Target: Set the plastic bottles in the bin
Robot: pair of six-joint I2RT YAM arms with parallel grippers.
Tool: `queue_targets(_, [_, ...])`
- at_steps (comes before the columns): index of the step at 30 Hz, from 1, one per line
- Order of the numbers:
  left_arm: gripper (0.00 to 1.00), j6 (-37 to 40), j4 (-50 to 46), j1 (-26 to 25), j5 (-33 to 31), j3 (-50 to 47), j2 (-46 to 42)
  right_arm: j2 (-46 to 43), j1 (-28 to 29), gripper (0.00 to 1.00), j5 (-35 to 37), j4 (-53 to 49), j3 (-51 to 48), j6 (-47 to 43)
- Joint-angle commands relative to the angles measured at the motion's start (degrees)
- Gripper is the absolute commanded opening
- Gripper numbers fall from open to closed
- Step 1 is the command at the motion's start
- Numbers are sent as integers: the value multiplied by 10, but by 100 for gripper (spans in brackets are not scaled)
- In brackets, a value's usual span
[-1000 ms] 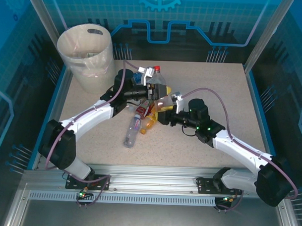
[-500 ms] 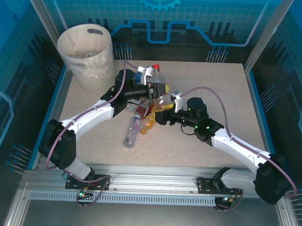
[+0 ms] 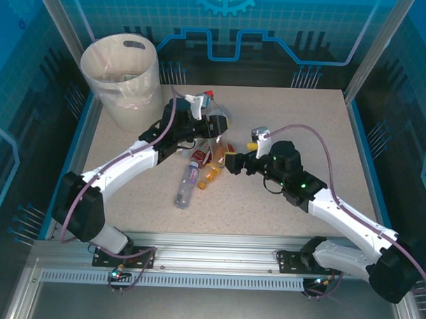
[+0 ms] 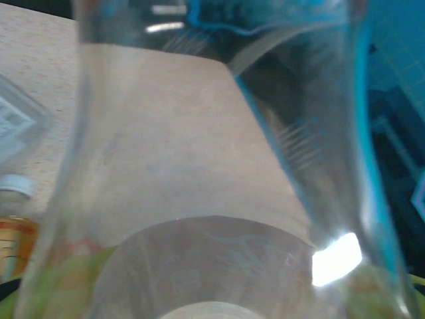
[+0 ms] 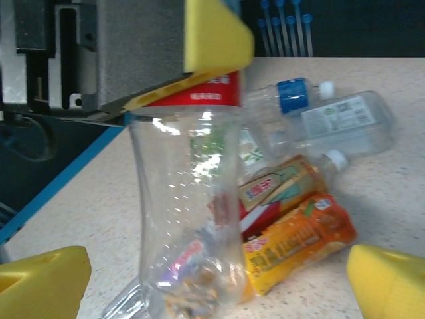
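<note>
A speckled beige surface (image 3: 305, 121) is enclosed by blue-lit panels, and a large round cream-white plastic bin (image 3: 103, 93) with a clear liner is set at its far left corner. What lies inside the bin cannot be made out, so the number of bottles already deposited cannot be told. The task is judged unfinished: a cluster of small plastic bottles (image 3: 211, 172) is left near the middle of the surface. Among them are a clear bottle with a blue label (image 5: 312, 123) and a crumpled orange bottle (image 5: 299, 242), while a long clear bottle (image 3: 186, 185) lies apart toward the near edge.

A tall clear plastic bottle with a red cap (image 3: 216, 121) is gripped by the left gripper (image 3: 200, 124), whose fingers (image 5: 216, 33) are closed on its red-banded upper part. This bottle is held beside the cluster, near the bin but not over it; whether its base is clear of the surface cannot be told. Carrying it to the bin is judged the step in hand.

The right gripper (image 3: 232, 162) is spread wide and empty. The gripped bottle is seen between its yellow fingers (image 5: 40, 279) and is touched by neither.
</note>
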Motion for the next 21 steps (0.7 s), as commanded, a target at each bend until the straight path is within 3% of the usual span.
queue_targets(1, [57,44,-54,8,-78,35,-26,-18,8,100,72,-23,-12,-13])
queue_targets(7, [57,87,-85,29,-151,62,-49,-39,8,100,124,-12,-32,-8])
queue_targets(15, [57,132,-83,97,-186,95,-84,-61,8,100,157,-1,-47,1])
queue_targets(21, [58,151,-14,160,-202,114,-88,-72,7,100,185,1,-52,20])
